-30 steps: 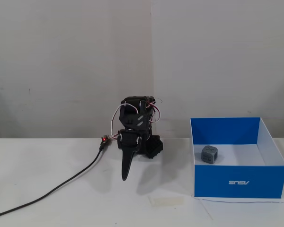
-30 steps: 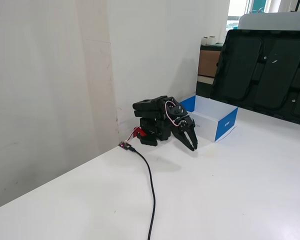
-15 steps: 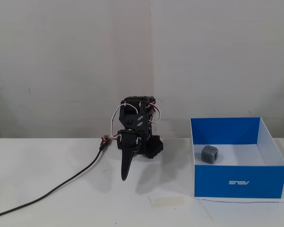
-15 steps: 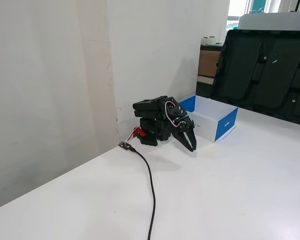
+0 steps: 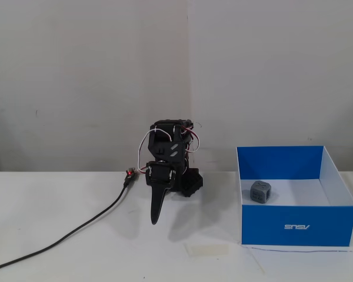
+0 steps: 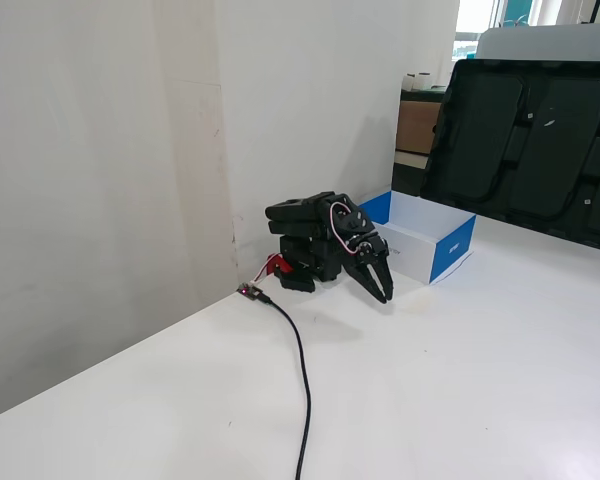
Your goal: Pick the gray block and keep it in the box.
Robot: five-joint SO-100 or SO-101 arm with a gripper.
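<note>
The gray block (image 5: pixel 260 191) lies inside the blue box (image 5: pixel 297 227), on its white floor near the left wall. The box also shows in a fixed view (image 6: pixel 450 250), right of the arm; the block is hidden there. The black arm is folded low against the wall. My gripper (image 5: pixel 155 218) hangs down with its fingers together, empty, left of the box and apart from it. It also shows in a fixed view (image 6: pixel 383 293), pointing down at the table beside the box's near corner.
A black cable (image 5: pixel 76 234) runs from the arm's base to the left front of the table, also seen in a fixed view (image 6: pixel 302 370). A strip of tape (image 5: pixel 206 249) lies on the table. A large black tray (image 6: pixel 525 140) leans at the back right.
</note>
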